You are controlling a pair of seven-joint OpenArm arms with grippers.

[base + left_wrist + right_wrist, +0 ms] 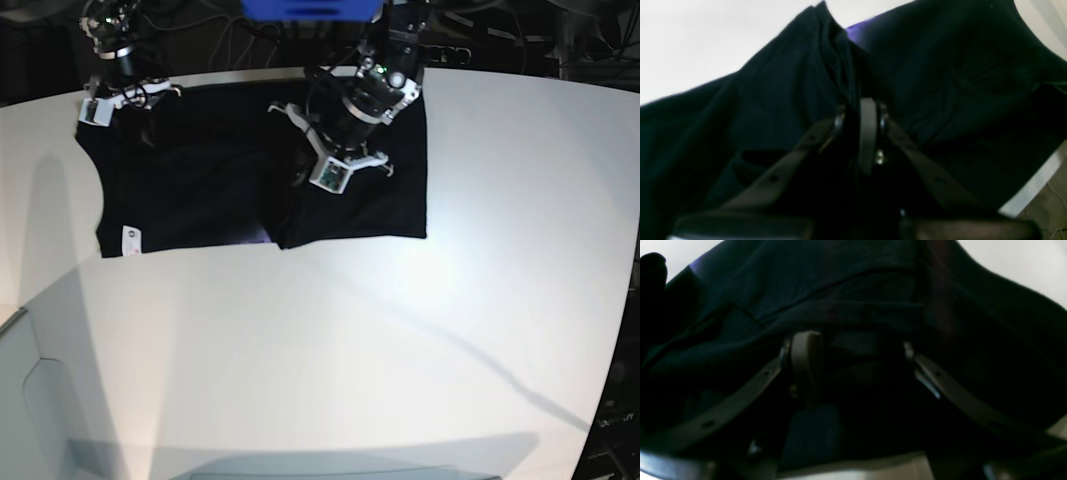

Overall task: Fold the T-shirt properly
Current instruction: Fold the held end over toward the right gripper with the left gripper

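The black T-shirt (220,180) lies flat at the far end of the white surface (400,330). The left gripper (868,110) has its jaws clamped on a bunched fold of the shirt. The right gripper (846,350) sits at the shirt's far corner with its jaws apart around the cloth.

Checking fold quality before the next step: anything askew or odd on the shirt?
The T-shirt lies unevenly: a folded flap overlaps the middle with a stepped bottom edge, and cloth bunches in creases around the shut left gripper. No damage visible.
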